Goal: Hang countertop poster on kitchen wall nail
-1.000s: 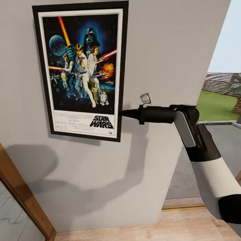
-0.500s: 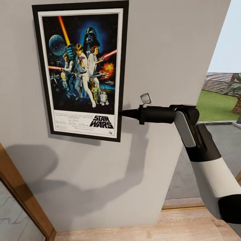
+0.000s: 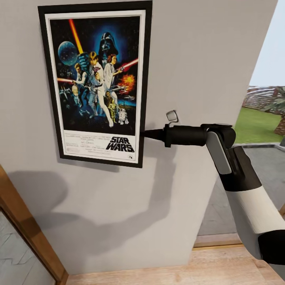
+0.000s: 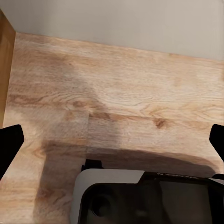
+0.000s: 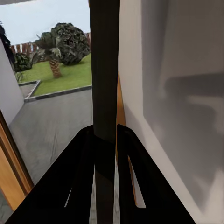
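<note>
Right gripper (image 3: 145, 133), black and tapered, closed on the black right-hand frame edge of the thin upright rectangular Star Wars poster (image 3: 96, 83), near its lower corner, with fingers pointing sideways toward the artwork. Seen edge-on from the right wrist as a dark vertical strip (image 5: 104, 70) pinched between two black fingers (image 5: 84, 172). Poster upright and flat against the pale grey wall (image 3: 198, 51), black frame, white border, blue-black artwork with figures and lightsabers, title block along the lower margin. Attachment to a nail not determinable; upper frame edge just inside the head view's border. Small silver metal fitting (image 3: 171, 116) located just above the black cylindrical wrist section. Right arm entering from the lower right, white forearm shell (image 3: 253, 209) with grey side strip, casting a broad shadow on the wall below the poster. Light wooden floor (image 3: 158, 275) along the wall base; brown wooden frame (image 3: 27, 233) slanting at the lower left. Opening past the wall's right edge showing green lawn (image 3: 257, 124) and grey paving. Left gripper (image 4: 112, 140) spread wide, black fingertips at opposite edges of the left wrist view, holding nothing, above wood-grain flooring (image 4: 116, 93).
</note>
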You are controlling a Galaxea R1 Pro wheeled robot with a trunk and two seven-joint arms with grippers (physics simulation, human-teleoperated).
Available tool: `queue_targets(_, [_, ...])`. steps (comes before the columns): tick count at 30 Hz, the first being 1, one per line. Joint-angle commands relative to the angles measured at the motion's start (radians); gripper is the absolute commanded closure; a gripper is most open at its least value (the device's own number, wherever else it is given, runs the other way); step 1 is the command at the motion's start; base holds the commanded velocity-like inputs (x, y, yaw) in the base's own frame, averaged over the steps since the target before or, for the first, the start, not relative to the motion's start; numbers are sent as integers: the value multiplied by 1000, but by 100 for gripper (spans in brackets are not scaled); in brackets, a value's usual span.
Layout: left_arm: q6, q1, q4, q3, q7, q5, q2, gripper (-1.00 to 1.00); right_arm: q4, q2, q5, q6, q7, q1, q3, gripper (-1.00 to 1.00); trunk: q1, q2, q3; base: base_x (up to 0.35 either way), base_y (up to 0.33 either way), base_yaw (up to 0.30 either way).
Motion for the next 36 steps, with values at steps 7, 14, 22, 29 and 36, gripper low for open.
queue_targets(7, [0,0,-1,2,-6,5,0,-100,0,-1,-4,5,1,-1,1,100,1,-2,-2,0,85,0])
queue_targets(14, [0,0,-2,2,-6,5,0,-100,0,-1,-4,5,1,-1,1,100,1,-2,-2,0,89,0])
queue_targets(22, [0,0,-2,2,-6,5,0,-100,0,-1,-4,4,1,0,1,100,1,-2,-2,0,12,0])
queue_targets(29, [0,0,-2,2,-6,5,0,-100,0,-1,-4,4,1,-1,1,100,1,-2,-2,10,-114,0])
queue_targets(36, [0,0,-2,2,-6,5,0,-100,0,-1,-4,4,1,0,1,100,1,-2,-2,12,-118,0])
